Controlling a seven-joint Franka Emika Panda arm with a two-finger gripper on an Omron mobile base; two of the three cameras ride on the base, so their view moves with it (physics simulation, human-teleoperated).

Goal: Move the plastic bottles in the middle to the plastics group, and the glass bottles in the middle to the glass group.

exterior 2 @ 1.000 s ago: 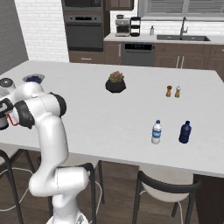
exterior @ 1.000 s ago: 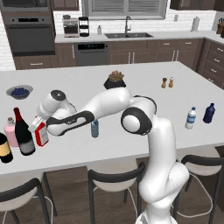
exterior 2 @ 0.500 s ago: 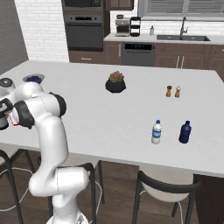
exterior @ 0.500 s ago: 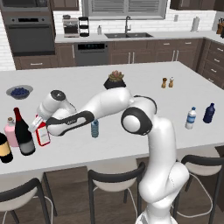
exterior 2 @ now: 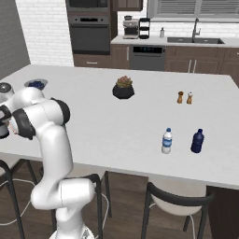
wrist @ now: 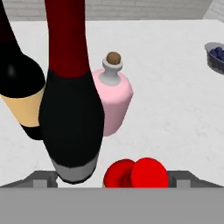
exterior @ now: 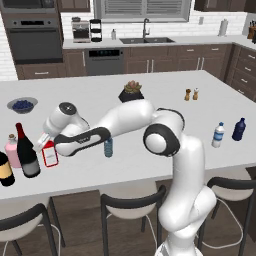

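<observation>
The gripper [exterior: 44, 145] stands wide open over the red bottle [exterior: 50, 154], holding nothing (its tips flank the red cap in the hand view). The red bottle sits upright on the counter [exterior: 150, 160] just beside the wine bottle [exterior: 26, 152], near the pink flask [exterior: 12, 151] and dark bottle [exterior: 5, 169]. The light-blue bottle [exterior: 108, 147] stands mid-counter, well apart from the plastics at the right.

Readable text: I can make out none.
Red bottle [exterior: 49, 153] label: white, blank to me.
Dark bottle [wrist: 22, 92] label: yellowish, no lettering.
</observation>
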